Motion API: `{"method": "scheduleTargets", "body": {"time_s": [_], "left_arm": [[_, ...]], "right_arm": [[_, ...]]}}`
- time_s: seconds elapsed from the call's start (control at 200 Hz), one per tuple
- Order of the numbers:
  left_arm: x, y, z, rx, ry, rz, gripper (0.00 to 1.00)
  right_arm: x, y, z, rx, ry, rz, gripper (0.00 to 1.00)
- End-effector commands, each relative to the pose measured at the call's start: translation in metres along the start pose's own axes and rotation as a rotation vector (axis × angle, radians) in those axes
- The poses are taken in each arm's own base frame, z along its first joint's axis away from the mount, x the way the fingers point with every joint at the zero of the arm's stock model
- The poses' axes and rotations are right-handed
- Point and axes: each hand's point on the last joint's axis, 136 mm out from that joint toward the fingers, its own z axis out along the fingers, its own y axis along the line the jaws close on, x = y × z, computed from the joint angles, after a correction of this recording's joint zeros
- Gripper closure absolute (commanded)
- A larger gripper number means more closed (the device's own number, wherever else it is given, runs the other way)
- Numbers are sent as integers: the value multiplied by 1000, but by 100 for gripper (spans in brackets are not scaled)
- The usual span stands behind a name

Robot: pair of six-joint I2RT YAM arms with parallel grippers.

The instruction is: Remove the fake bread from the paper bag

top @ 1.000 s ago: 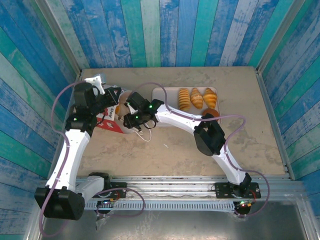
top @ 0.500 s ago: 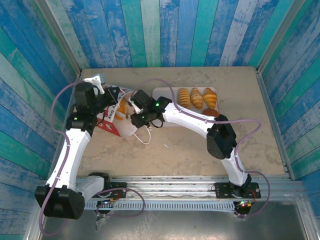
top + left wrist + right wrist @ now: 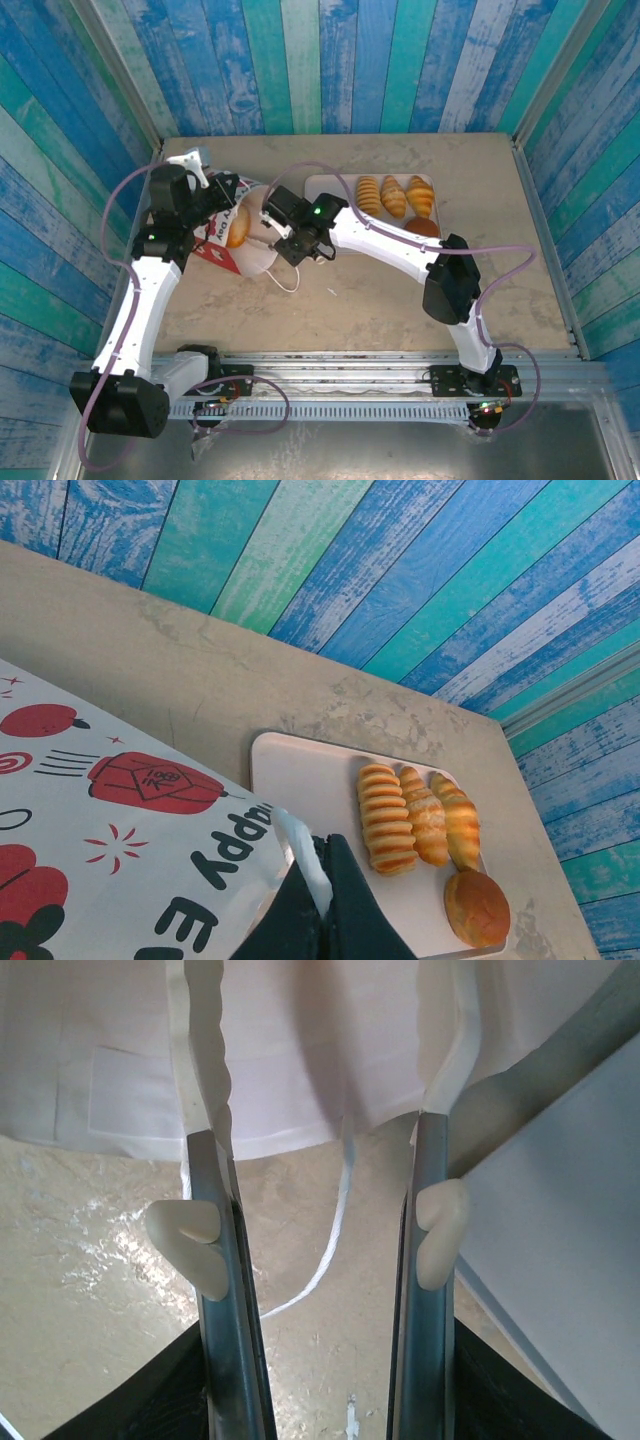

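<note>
So the paper bag [image 3: 222, 238] sits in the left-middle of the overhead frame, close to the left wall, mouth turned toward the right. You can see one golden bit of the fake bread [image 3: 238, 231] in the opening. The left end effector [image 3: 322, 868] is clamped on the bag's white top rim, right at the corner next to the printed lettering. The right end effector [image 3: 320, 1120] is up at the mouth with its jaws apart and nothing pinched. One white string handle [image 3: 338, 1222] loops on the surface [image 3: 380, 290] between its fingers [image 3: 222, 1260].

Just beside the bag, upper centre, is a flat pale tray [image 3: 328, 192]. Three ridged rolls [image 3: 394, 196] sit side by side on its right half, with a round bun [image 3: 422, 227] at the near right corner. The tray's left half is bare, and the right arm crosses over its near edge. There's loads of free surface in the lower middle and along the right side.
</note>
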Motion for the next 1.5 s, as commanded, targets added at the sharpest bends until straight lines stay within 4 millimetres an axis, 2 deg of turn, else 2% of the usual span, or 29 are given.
{"method": "scheduleTargets", "body": {"time_s": [0.0, 0.155, 0.321, 0.416, 0.731, 1.042, 1.342, 1.493], "left_arm": [[-3, -5, 0, 23, -13, 4, 100], [-2, -7, -1, 37, -9, -2, 100], [-3, -10, -2, 54, -13, -4, 100], [-3, -11, -2, 57, -11, -2, 100], [0, -10, -2, 59, -5, 8, 100], [3, -11, 0, 70, 7, 8, 100], [4, -11, 0, 75, 8, 5, 100], [4, -11, 0, 74, 10, 5, 100]], "right_arm": [[-11, 4, -9, -11, -32, -8, 45], [-33, 19, -13, -110, -117, 88, 41], [-48, 29, -4, -230, -169, 220, 37], [-54, 28, 1, -253, -180, 267, 36], [-58, 18, 24, -259, -162, 346, 33], [-59, 28, 44, -307, -124, 354, 31], [-63, 29, 60, -302, -112, 349, 29], [-63, 30, 66, -308, -102, 340, 33]]}}
